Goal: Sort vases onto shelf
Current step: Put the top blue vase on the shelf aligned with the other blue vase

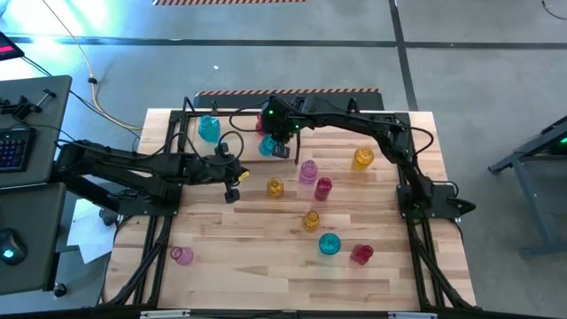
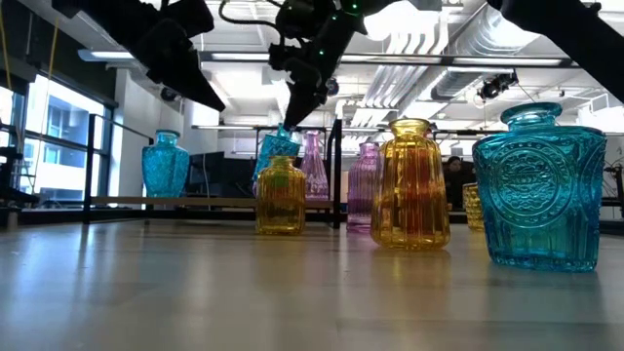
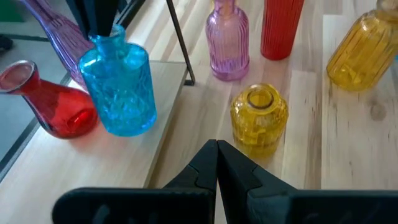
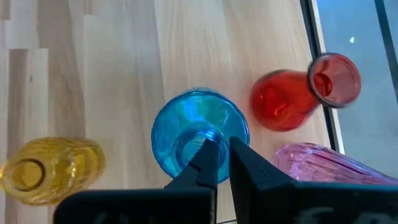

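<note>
While the right fingers (image 4: 217,163) pinch the rim of the cyan vase (image 4: 200,134) on the shelf (image 3: 74,163), red vase (image 4: 291,99) just beside: release straight up, w/o tipping it. Left fingers (image 3: 217,163) closed, empty, amber vase (image 3: 259,118) just ahead.

The shelf (image 1: 190,120) runs along the table's (image 1: 266,266) far edge. On its plank a lone vase (image 1: 209,129) stands toward the left end. Nearer the middle, the gripped vase (image 1: 267,146) sits under the right gripper (image 1: 282,151), with a long-necked vase (image 4: 292,99) standing just beside it. The loose vases (image 1: 310,190) scatter over the tabletop in front; one outlying vase (image 1: 182,256) stands near the front left corner.
</note>
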`<state>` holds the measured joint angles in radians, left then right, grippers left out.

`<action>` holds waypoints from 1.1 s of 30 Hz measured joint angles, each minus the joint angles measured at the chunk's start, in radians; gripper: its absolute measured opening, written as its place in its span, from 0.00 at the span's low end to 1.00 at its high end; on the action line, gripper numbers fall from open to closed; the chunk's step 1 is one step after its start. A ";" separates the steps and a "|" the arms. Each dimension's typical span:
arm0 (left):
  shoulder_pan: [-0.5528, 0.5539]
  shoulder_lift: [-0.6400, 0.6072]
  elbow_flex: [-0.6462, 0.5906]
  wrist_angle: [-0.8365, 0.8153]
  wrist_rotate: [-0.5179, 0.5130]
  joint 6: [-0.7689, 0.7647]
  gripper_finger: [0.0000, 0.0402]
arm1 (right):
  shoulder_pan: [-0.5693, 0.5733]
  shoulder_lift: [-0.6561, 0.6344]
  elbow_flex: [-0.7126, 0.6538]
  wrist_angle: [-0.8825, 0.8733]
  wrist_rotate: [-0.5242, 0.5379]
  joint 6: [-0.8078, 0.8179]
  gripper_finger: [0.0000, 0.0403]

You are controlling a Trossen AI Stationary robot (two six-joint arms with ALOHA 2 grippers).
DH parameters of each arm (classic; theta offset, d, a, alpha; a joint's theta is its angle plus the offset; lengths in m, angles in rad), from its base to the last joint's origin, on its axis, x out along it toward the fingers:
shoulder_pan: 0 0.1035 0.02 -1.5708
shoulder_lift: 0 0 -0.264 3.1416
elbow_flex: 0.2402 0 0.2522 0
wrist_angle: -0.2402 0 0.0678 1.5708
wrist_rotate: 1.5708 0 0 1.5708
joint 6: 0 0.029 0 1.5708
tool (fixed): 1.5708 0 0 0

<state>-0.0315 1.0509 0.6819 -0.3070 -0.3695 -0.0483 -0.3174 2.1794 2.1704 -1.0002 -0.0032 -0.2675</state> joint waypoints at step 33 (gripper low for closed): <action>0.000 0.000 0.000 0.021 0.000 0.016 0.00 | -0.010 0.002 0.000 -0.020 -0.058 -0.003 0.00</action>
<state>-0.0315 1.0508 0.6819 -0.2859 -0.3691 -0.0322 -0.3275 2.1815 2.1704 -1.0206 -0.0613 -0.2703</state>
